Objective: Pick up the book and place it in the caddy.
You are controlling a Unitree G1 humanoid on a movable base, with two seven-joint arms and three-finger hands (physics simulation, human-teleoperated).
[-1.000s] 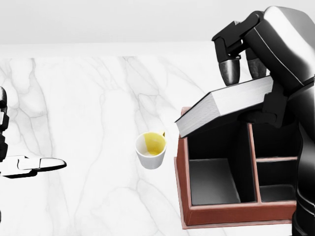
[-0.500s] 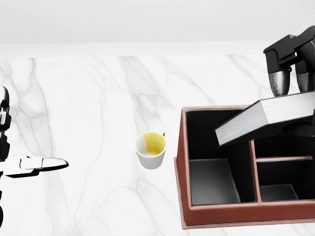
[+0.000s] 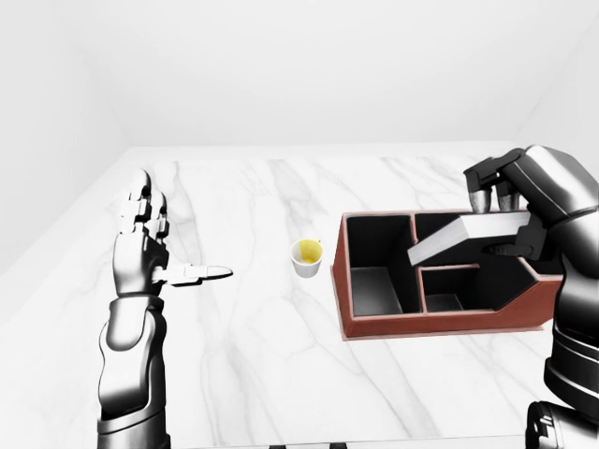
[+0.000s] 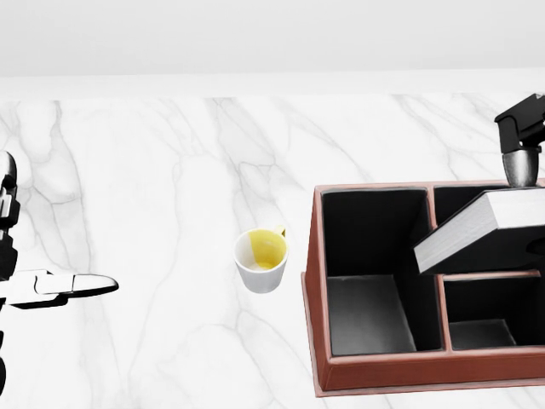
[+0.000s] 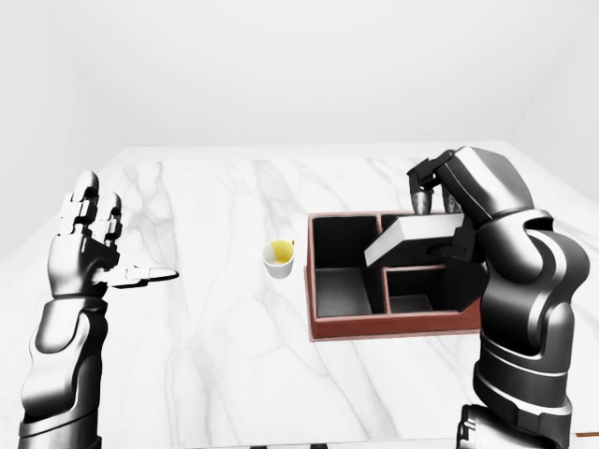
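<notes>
The book (image 4: pixel 477 230), thick with a pale cover and grey page edges, hangs tilted over the caddy's right-hand compartments, its left end lowest. My right hand (image 3: pixel 496 224) is shut on it, fingers (image 3: pixel 487 196) on top and thumb underneath. The caddy (image 4: pixel 383 371) is a red-brown box with dark compartments at the right of the head view; the large left compartment holds nothing. My left hand (image 3: pixel 167 245) is open and empty, held up at the left, far from the caddy.
A small white cup (image 4: pixel 262 260) with yellow inside stands on the white marble table (image 4: pixel 153 170), just left of the caddy. A white wall runs along the top of the views. The table's near edge (image 3: pixel 309 440) shows at the bottom of the left-eye view.
My right hand has carried the book rightward in the head view, from over the caddy's left wall to over its right compartments. The left hand and the cup have not moved.
</notes>
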